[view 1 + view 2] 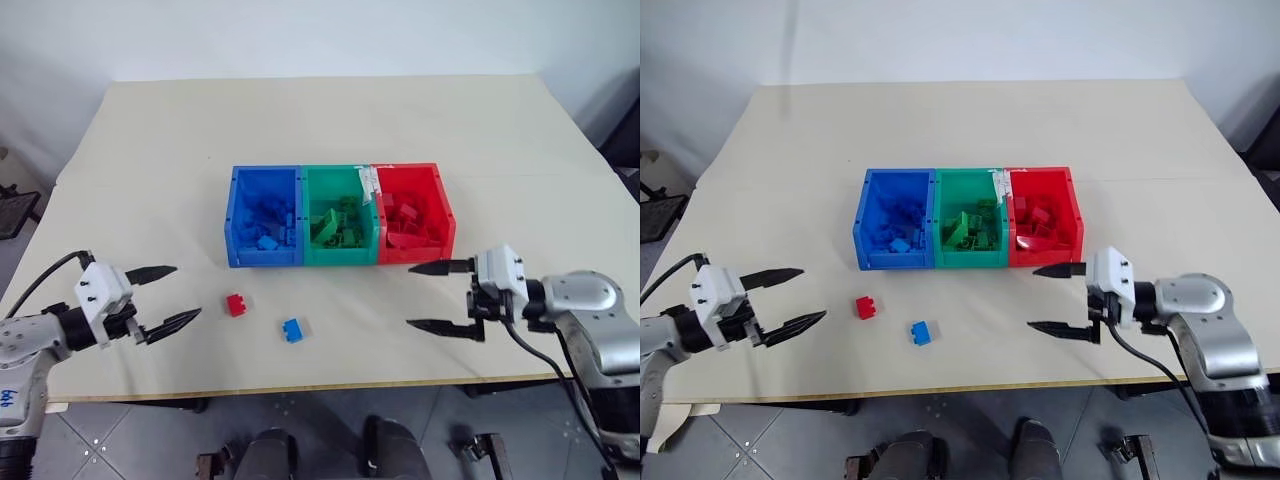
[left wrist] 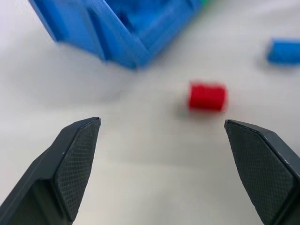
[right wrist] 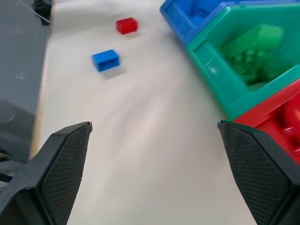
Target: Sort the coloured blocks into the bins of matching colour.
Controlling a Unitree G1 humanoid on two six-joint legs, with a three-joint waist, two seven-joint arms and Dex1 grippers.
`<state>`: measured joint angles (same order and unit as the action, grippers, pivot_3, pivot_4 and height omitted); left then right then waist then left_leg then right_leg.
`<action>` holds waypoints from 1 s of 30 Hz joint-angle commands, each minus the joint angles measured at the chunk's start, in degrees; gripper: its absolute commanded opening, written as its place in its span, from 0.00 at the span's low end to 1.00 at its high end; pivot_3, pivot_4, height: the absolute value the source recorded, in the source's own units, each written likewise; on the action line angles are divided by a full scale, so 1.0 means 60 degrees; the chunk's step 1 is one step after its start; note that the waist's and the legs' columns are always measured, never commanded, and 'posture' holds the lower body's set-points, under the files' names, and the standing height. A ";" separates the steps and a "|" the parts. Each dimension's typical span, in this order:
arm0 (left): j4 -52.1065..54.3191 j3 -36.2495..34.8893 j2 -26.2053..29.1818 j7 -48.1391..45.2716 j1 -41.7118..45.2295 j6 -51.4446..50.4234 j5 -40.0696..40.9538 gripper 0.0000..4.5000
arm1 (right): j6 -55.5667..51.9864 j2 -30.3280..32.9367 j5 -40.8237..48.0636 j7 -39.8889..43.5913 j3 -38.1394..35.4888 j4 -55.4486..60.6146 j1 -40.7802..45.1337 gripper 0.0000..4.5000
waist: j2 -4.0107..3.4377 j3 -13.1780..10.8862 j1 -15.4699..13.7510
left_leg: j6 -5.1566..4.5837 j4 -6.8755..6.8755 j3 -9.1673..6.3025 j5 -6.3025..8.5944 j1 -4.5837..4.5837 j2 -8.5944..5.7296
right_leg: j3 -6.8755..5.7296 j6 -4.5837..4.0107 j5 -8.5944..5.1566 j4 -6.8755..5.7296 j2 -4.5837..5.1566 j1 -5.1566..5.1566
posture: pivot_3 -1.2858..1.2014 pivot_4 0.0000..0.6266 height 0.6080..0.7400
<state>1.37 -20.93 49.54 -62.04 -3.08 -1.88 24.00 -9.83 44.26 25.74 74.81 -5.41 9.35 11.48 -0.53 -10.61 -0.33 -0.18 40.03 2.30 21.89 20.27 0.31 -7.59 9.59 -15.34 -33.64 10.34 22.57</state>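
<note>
Three joined bins stand mid-table: blue bin (image 1: 263,217), green bin (image 1: 338,217), red bin (image 1: 412,215), each holding several blocks of its own colour. A red block (image 1: 236,304) and a blue block (image 1: 293,329) lie loose on the table in front of the blue bin. My left gripper (image 1: 166,297) hovers open and empty at the left, pointing toward the red block (image 2: 207,96). My right gripper (image 1: 430,296) is open and empty in front of the red bin, pointing left toward the loose blue block (image 3: 105,60).
The pale table (image 1: 330,120) has bare room behind and beside the bins. Its front edge (image 1: 320,388) runs just below the loose blocks and both grippers. A white tag (image 1: 367,181) sits on the rim between the green and red bins.
</note>
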 commanded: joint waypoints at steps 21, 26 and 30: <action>0.4518 0.6196 -0.0812 0.2562 0.3229 -0.6974 -0.1568 1.00 | -0.0142 0.0419 0.0256 -0.1259 -0.0817 0.2276 -0.1891 1.00 | 0.0003 0.0000 -0.0207 | -0.0004 0.0008 0.0006 -0.0001 -0.0007 -0.0002 | 0.0014 -0.0002 0.0000 0.0000 -0.0005 -0.0009 | 0.52 0.24 1.00; 0.4501 0.6524 -0.1021 0.2779 0.3334 -0.7194 -0.1801 0.74 | -0.0174 0.0351 0.0190 -0.1419 -0.0664 0.2454 -0.1940 1.00 | 0.0002 0.0002 -0.0224 | -0.0004 0.0012 0.0005 -0.0001 -0.0012 -0.0007 | 0.0017 -0.0002 0.0000 0.0003 -0.0004 -0.0018 | 0.52 0.24 1.00; 0.4547 0.6504 -0.1064 0.2781 0.3257 -0.7203 -0.1861 0.47 | -0.0152 0.0338 0.0160 -0.1457 -0.0602 0.2427 -0.1933 1.00 | 0.0002 0.0002 -0.0224 | -0.0005 0.0015 0.0003 -0.0001 -0.0013 -0.0008 | 0.0017 -0.0002 0.0000 0.0003 -0.0003 -0.0021 | 0.52 0.24 1.00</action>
<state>28.45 16.43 43.34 -44.79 17.41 -44.49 13.04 -11.22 46.14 26.00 66.23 -8.88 22.24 0.00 -0.52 -10.60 -1.68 -0.21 40.12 2.32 21.88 20.19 0.27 -7.49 9.58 -15.34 -33.62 10.32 22.45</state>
